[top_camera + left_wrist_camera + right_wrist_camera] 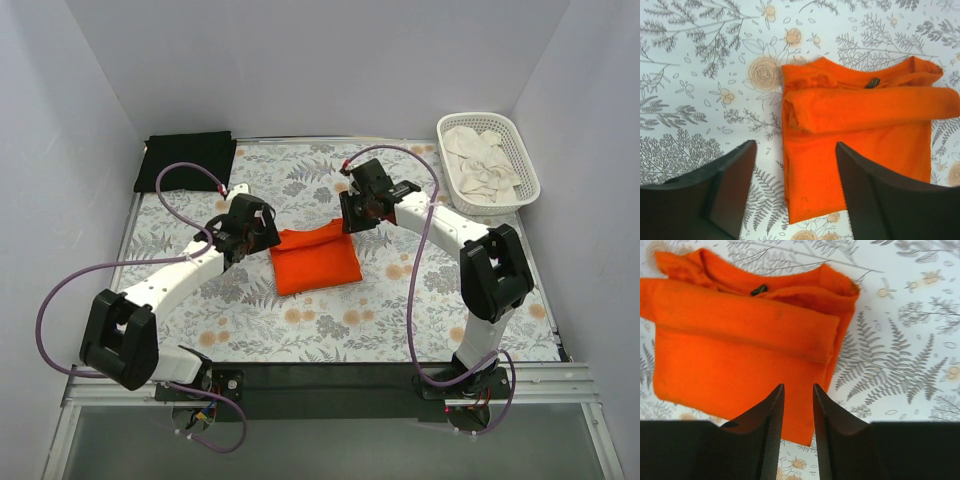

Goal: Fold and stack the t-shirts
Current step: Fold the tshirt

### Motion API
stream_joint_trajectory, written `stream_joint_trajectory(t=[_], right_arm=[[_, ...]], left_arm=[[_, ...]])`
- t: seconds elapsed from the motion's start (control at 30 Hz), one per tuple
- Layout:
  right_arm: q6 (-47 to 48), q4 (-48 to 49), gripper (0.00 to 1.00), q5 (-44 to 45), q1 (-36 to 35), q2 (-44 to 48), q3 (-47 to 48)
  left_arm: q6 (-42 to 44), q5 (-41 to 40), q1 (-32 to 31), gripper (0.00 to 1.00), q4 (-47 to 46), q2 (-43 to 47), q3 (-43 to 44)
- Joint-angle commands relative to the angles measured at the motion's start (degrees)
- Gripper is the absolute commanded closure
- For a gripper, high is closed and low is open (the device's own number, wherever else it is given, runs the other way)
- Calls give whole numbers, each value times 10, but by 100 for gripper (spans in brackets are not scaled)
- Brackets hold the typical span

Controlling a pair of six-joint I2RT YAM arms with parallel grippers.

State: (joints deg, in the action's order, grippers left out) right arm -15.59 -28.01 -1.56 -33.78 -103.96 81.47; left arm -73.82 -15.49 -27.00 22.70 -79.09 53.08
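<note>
Overhead, the orange shirt [315, 258] lies folded mid-desk [400, 320] between the arms, with the left end effector [262, 235] at its left edge and the right end effector [352, 215] at its far-right corner; the black shirt [186, 162] sits well apart in the far-left corner, nearer the left arm. From the left wrist, the left end effector [795, 147] gapes wide and empty, the orange shirt [860, 125] just ahead and rightward, its fold running crosswise. From the right wrist, the right end effector [798, 387] is barely parted and empty, the orange shirt [740, 350] ahead and leftward
</note>
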Motion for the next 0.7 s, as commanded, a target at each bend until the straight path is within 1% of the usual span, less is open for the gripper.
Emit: stream_joint_trajectory(t=[0.0,0.07,0.23,0.3,0.37,0.43,0.47,0.57,0.67], right_arm=[[11,57,70,-94,-4,17,-35],[14,75,73,-126,-5,8,-42],[10,104,72,-137,-7,-7,-57],[3,103,70,-111,-6,-6,-56],[-7,103,66,-90,-2,9,-58],[-27,104,58,-42,-1,27,-61],[-33,103,57,-15,2,31,-63],[-69,102,56,2,13,31,-64],[-97,102,55,-7,31,17,-58]], left_arm=[[17,29,-3,44,11,19,-38],[24,34,-3,48,6,17,-48],[17,25,-4,49,-21,5,-76],[11,24,-3,49,-29,-3,-71],[3,23,-3,48,-27,-8,-55],[-16,21,-3,46,-22,-5,-46],[-26,18,-3,44,-22,0,-40],[-61,-3,-2,43,-21,0,-32],[-76,-10,3,43,-18,-18,-16]])
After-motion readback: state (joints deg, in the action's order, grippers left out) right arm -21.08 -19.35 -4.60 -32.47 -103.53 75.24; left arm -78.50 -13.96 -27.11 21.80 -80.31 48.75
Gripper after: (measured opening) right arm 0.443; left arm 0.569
